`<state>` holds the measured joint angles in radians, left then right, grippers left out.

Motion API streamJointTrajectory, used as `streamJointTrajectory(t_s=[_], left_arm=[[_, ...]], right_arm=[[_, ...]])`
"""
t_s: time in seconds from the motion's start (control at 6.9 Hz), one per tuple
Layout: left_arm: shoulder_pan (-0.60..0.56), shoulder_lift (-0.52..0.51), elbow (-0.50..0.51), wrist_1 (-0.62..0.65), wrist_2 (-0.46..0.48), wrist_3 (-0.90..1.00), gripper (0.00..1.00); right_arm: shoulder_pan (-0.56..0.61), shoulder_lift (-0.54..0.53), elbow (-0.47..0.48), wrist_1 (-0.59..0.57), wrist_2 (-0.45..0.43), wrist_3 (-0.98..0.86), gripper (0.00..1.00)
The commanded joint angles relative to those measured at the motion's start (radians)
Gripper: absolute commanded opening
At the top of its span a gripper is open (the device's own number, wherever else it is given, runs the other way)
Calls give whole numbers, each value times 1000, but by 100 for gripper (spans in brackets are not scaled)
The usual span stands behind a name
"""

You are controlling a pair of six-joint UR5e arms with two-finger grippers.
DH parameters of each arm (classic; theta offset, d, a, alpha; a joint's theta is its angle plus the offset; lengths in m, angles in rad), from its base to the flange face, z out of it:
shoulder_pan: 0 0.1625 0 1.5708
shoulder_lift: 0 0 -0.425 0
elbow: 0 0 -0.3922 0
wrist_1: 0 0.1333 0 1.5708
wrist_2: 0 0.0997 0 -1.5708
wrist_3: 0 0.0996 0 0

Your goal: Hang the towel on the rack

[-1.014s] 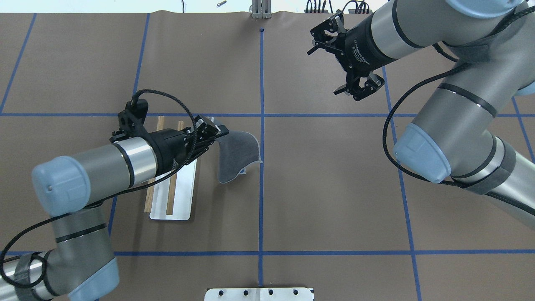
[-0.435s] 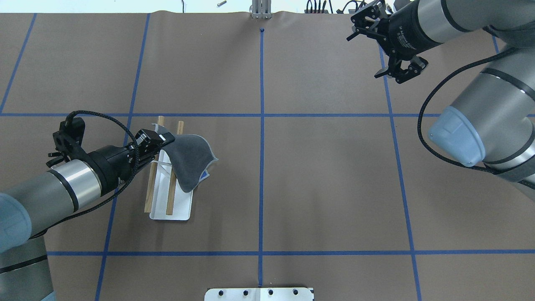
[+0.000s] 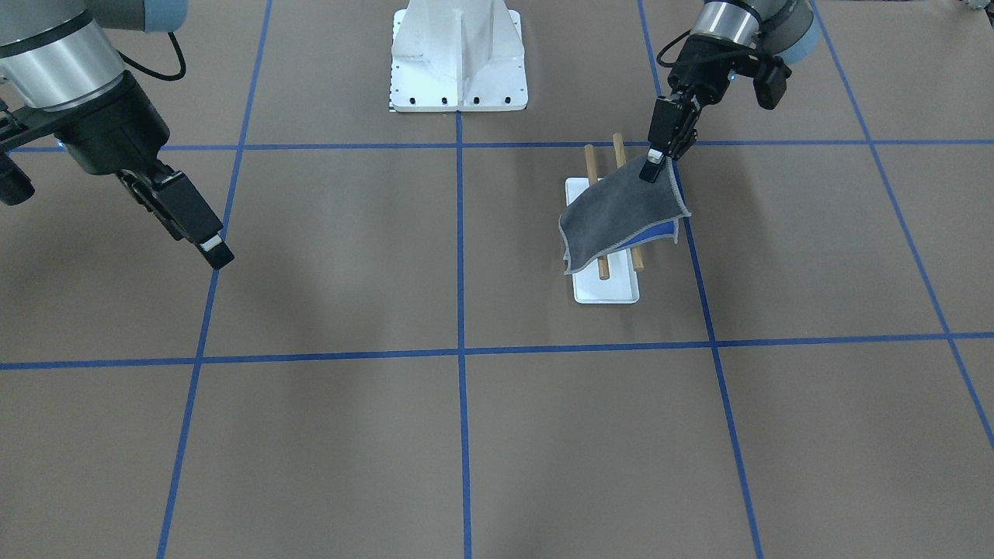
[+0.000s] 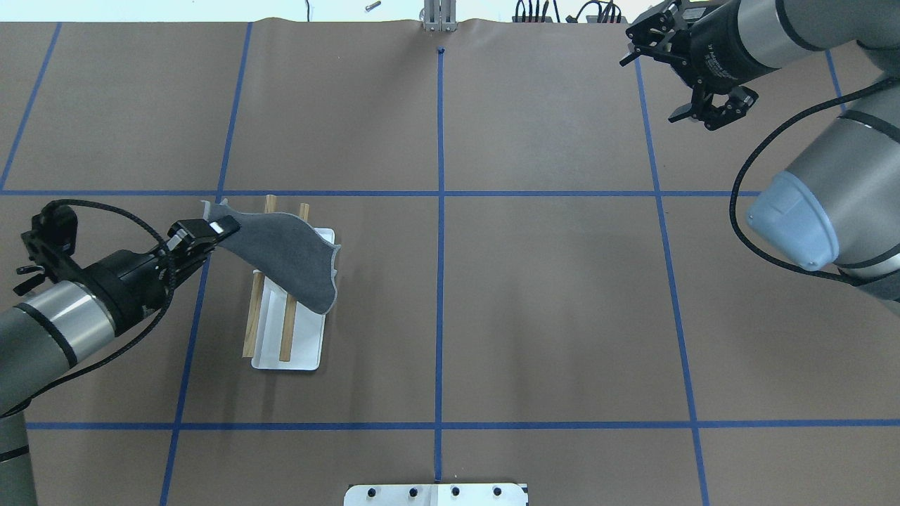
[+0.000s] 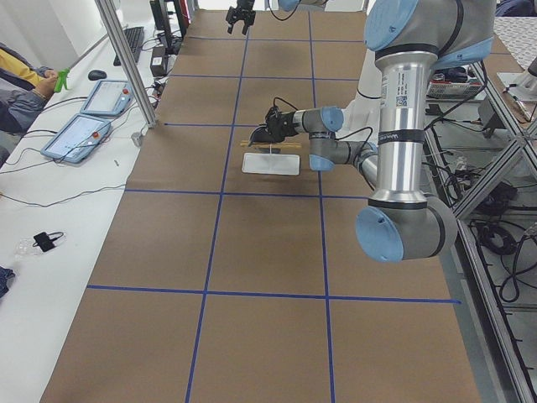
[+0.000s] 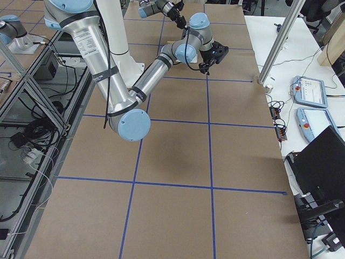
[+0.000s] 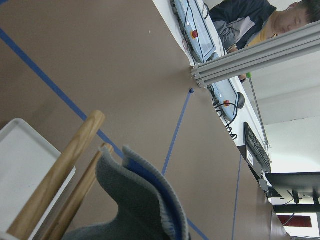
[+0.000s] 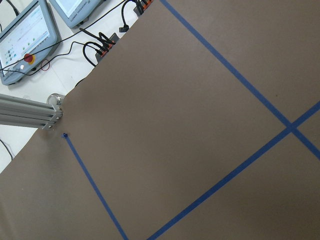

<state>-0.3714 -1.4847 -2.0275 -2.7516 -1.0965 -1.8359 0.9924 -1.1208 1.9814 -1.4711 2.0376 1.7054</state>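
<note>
The dark-grey towel with a blue underside lies draped across the far half of the rack's two wooden dowels and sags over the right side of the white base plate. My left gripper is shut on the towel's near-left corner, just left of the dowels and a little above them. It also shows in the front view with the towel over the rack. The left wrist view shows the towel's edge beside the dowels. My right gripper is open and empty at the far right.
The large white bolted pedestal stands at the robot's side of the table, and its plate shows at the bottom of the overhead view. Blue tape lines grid the brown table. Tablets and cables lie beyond the far edge.
My left gripper has pulled the towel leftward from beside the rack, over both dowels. My right arm has drawn back toward the far right corner, still open.
</note>
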Motion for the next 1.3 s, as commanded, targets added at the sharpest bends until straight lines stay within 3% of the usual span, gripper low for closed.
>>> streamJointTrajectory(t_s=[0.0,0.58,0.72,0.87,1.01,1.16], left_arm=[[0,67,36,-108,7,49,0],[2,90,78,-117,18,47,0],[2,90,79,-117,17,47,64],[2,92,99,-117,15,47,69],[2,92,124,-117,17,47,98],[2,96,139,-118,15,47,98]], right_arm=[[18,-33,-1,0,-2,-38,100],[31,-92,-6,2,-4,-100,100],[31,-111,-4,3,-4,-140,100],[37,-109,-6,2,-2,-145,100],[44,-106,-6,2,6,-145,100],[46,-106,-3,2,7,-145,100]])
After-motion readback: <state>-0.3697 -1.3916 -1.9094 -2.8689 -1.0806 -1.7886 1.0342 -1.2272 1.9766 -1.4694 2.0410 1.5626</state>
